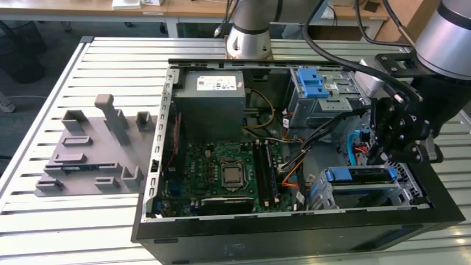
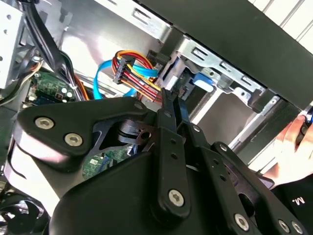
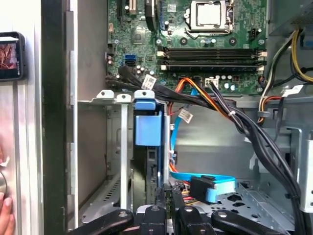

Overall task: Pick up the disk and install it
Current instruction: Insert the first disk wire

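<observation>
The disk (image 1: 359, 175) lies in the grey drive cage (image 1: 412, 190) at the front corner of the open computer case, on the exterior view's right; blue carrier plastic shows at both its ends. In the first wrist view it stands edge-on in the cage slot, with its blue carrier tab (image 3: 147, 128) towards the motherboard. My gripper (image 1: 380, 160) hangs just above the cage at the disk's cable end. Its fingers (image 2: 168, 110) are drawn close together and point at the blue carrier (image 2: 201, 81). Nothing shows between the gripper's (image 3: 169, 208) fingers.
Power and blue data cables (image 2: 131, 73) hang beside the cage. The case also holds a motherboard (image 1: 228, 171), a grey power-supply box (image 1: 213, 105) and a second cage with blue latches (image 1: 320, 88). A grey fixture plate (image 1: 96, 149) lies beside the case. A person's hand (image 2: 293, 147) rests outside the case wall.
</observation>
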Available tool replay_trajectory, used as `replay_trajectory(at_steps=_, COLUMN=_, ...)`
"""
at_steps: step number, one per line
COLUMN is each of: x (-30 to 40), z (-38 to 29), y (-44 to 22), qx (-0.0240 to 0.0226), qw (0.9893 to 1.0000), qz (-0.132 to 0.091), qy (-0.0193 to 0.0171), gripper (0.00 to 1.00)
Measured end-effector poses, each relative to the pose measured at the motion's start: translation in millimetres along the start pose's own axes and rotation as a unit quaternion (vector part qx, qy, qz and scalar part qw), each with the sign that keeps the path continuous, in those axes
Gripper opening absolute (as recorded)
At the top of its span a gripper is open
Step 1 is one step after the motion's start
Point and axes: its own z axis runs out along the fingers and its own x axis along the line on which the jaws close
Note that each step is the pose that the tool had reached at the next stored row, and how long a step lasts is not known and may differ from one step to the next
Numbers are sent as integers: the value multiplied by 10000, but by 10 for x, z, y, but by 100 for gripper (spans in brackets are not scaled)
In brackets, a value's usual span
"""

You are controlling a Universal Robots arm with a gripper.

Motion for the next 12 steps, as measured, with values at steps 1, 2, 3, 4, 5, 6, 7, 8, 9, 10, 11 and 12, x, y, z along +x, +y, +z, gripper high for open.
replay_trajectory(at_steps=1, x=15, z=1, y=-1, qx=-5, qw=10000, qz=2, qy=0, gripper=17)
replay_trajectory(at_steps=2, x=27, z=3, y=-1, qx=-9, qw=10000, qz=7, qy=-1, gripper=17)
replay_trajectory(at_steps=3, x=36, z=5, y=-1, qx=-13, qw=10000, qz=16, qy=-2, gripper=17)
replay_trajectory(at_steps=4, x=44, z=8, y=-1, qx=-16, qw=10000, qz=26, qy=-3, gripper=17)
replay_trajectory(at_steps=5, x=51, z=10, y=-1, qx=-19, qw=10000, qz=36, qy=-5, gripper=17)
replay_trajectory(at_steps=6, x=57, z=14, y=-2, qx=-22, qw=10000, qz=43, qy=-9, gripper=17)
replay_trajectory(at_steps=7, x=61, z=17, y=-5, qx=-26, qw=10000, qz=46, qy=-16, gripper=17)
replay_trajectory(at_steps=8, x=63, z=20, y=-7, qx=-27, qw=10000, qz=47, qy=-23, gripper=17)
replay_trajectory(at_steps=9, x=63, z=24, y=-8, qx=-29, qw=10000, qz=48, qy=-27, gripper=17)
replay_trajectory(at_steps=10, x=63, z=28, y=-9, qx=-29, qw=10000, qz=49, qy=-28, gripper=17)
replay_trajectory(at_steps=11, x=63, z=32, y=-10, qx=-30, qw=10000, qz=49, qy=-27, gripper=17)
replay_trajectory(at_steps=12, x=63, z=35, y=-10, qx=-30, qw=10000, qz=48, qy=-26, gripper=17)
